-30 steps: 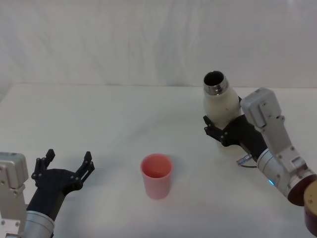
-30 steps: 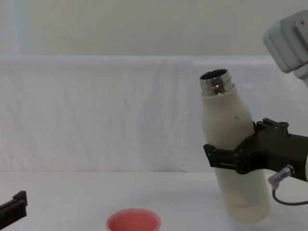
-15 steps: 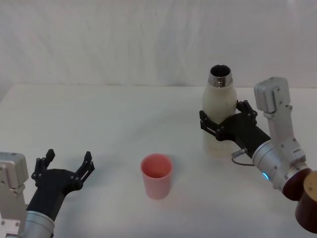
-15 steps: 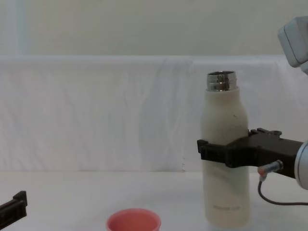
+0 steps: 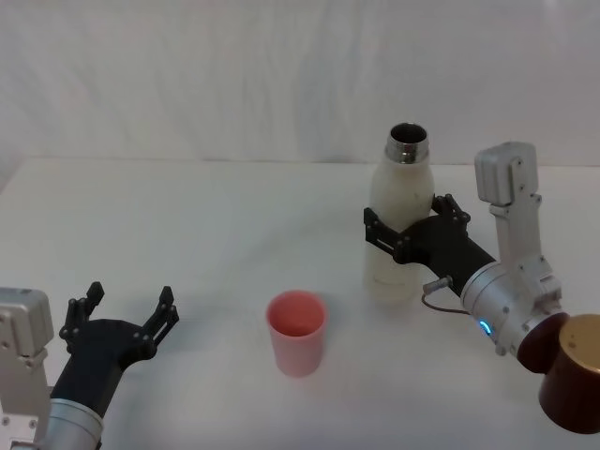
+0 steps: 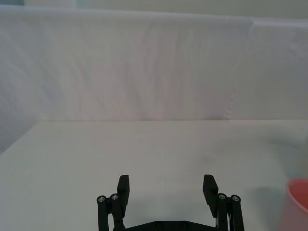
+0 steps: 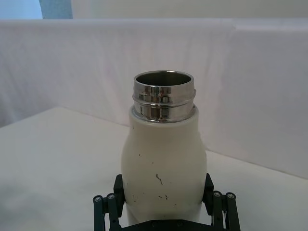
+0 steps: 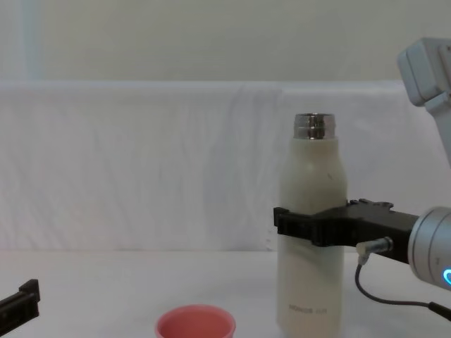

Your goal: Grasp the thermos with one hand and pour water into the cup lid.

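Item 1 — bottle (image 5: 398, 230): cream-white w/ bare steel neck, mouth open, no cap. Upright in the chest view, base on or just above the table (image 5: 187, 216) — we can't tell which. Sits at approx. 1 o'clock from the cup.

Item 2 — cup (image 5: 296, 330): salmon-pink, upright, mouth up, near table centre. Nothing seen inside it. Apart from the bottle, at its 7 o'clock.

Item 3 — right gripper (image 5: 405, 236): clamped round the bottle's mid-body, one finger each side; we see both fingers hugging the wall in the right wrist view.

Item 4 — left gripper (image 5: 127, 319): fingers spread wide, holding nothing, parked at approx. 9 o'clock from the cup, well apart from it.

Risks, as we judge them:
- Bottle has to travel toward 7 o'clock before tipping; tip too early & water lands on the table short of the cup.
- Cup is light, w/ nothing holding it — a knock from the bottle's base or neck could topple it or slide it off.
- Smooth matte wall & a mid-body hold: once tilted the bottle may twist or slip in the fingers.
- Tilt too fast & water gushes from the narrow neck, overshoots the small rim.
- Fill level unknown — we can't predict when flow starts.
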